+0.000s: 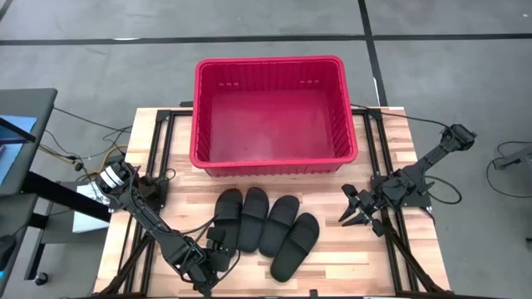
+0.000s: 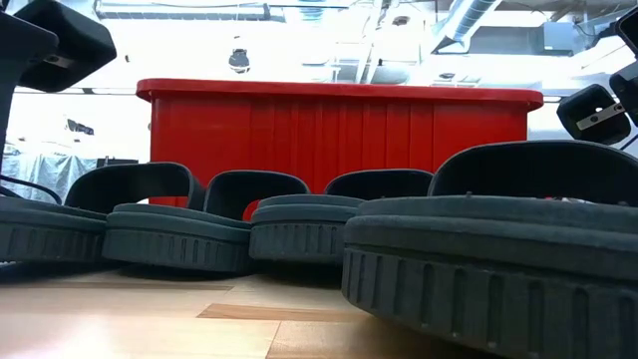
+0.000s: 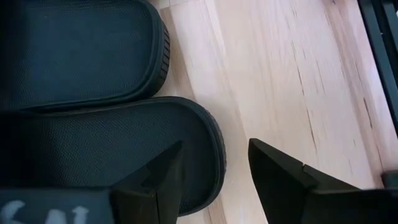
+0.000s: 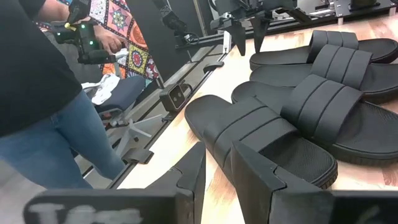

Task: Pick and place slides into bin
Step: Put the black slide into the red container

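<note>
Four black slides lie side by side on the wooden table point(image 1: 332, 257), soles down, in front of the red bin point(image 1: 270, 61). My left gripper point(image 1: 216, 242) is open over the near end of the leftmost slide point(image 1: 226, 212). In the left wrist view its fingers stand on either side of that slide's rounded end rim point(image 3: 214, 146), one above the footbed and one above bare wood. My right gripper point(image 1: 349, 209) waits to the right of the slides, pointing toward them, open by a narrow gap point(image 4: 214, 165) with nothing in it.
The bin stands at the table's far edge, with nothing showing in it. Black frame rails point(image 1: 399, 249) run along the table's left and right sides. Bare wood lies in front of the slides. A person point(image 4: 43, 93) stands beyond the table's edge in the right wrist view.
</note>
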Available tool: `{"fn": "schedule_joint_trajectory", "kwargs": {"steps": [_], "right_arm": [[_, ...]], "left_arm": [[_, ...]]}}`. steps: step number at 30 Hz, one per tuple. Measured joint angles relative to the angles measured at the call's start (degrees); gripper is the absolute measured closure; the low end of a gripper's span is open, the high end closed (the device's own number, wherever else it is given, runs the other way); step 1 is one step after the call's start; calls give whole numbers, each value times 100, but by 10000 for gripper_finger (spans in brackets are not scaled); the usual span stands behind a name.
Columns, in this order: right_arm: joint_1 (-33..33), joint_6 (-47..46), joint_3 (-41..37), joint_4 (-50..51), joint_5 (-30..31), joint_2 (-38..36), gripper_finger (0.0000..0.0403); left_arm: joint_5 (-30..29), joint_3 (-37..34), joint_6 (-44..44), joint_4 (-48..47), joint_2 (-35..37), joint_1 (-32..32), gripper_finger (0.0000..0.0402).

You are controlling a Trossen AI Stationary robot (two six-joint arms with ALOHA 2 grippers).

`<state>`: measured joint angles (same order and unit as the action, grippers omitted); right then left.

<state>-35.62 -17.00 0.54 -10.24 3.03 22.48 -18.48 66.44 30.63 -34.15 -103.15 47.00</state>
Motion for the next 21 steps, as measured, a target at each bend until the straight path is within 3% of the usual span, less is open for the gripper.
{"fn": "schedule_joint_trajectory", "kwargs": {"steps": [21], "right_arm": [[1, 0, 0, 1, 1, 0, 336]], "left_arm": [[127, -12, -255, -214, -11, -115, 233]]}}
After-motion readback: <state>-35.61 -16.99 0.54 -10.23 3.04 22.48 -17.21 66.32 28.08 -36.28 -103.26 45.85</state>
